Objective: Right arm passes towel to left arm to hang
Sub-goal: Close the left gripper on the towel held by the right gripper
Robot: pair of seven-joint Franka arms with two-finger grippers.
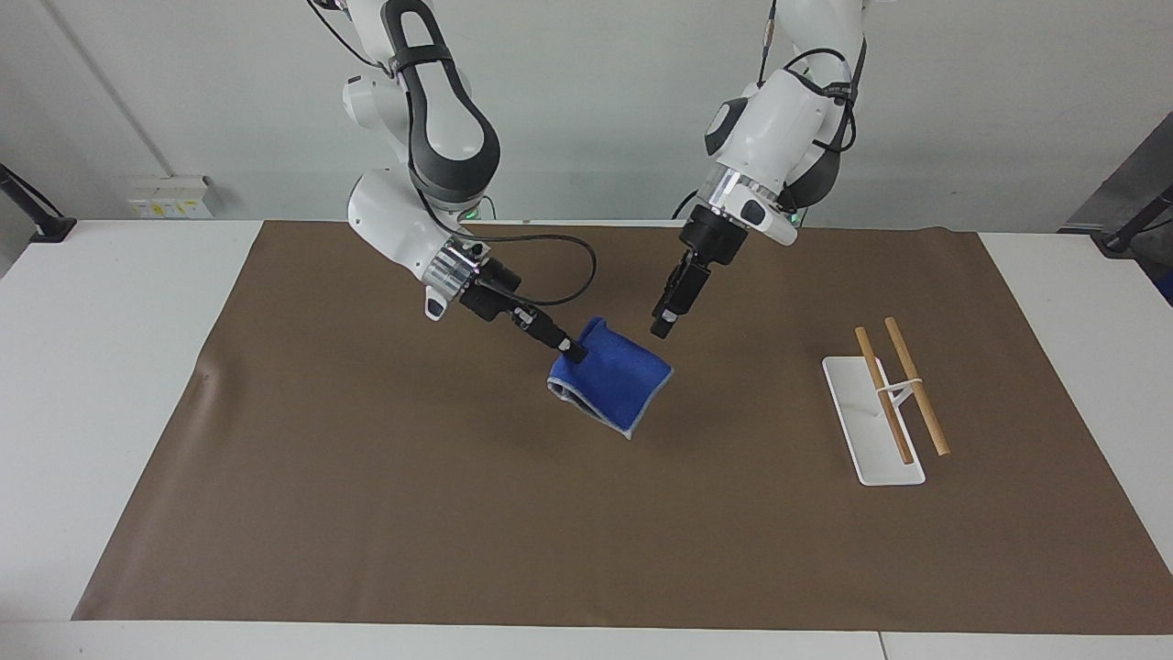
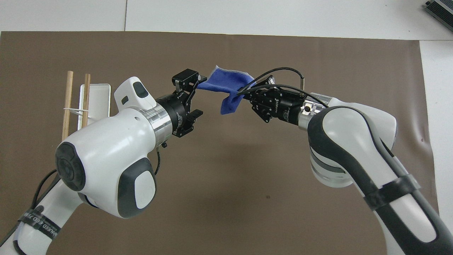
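A small royal-blue microfibre towel with pale grey stitched edging hangs folded in the air over the middle of the brown paper mat. The right gripper is clamped on one upper corner. The towel's long axis slopes down from that corner toward the left arm's end. The left gripper, fingers spread, hovers just beside the towel's free edge.

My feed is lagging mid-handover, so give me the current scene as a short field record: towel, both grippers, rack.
towel: held in the air over the brown mat, hanging folded
right gripper: shut on the towel's corner
left gripper: open, beside the towel's free edge, not gripping it
rack: on the mat toward the left arm's end, two wooden rods bare
handover: not yet done
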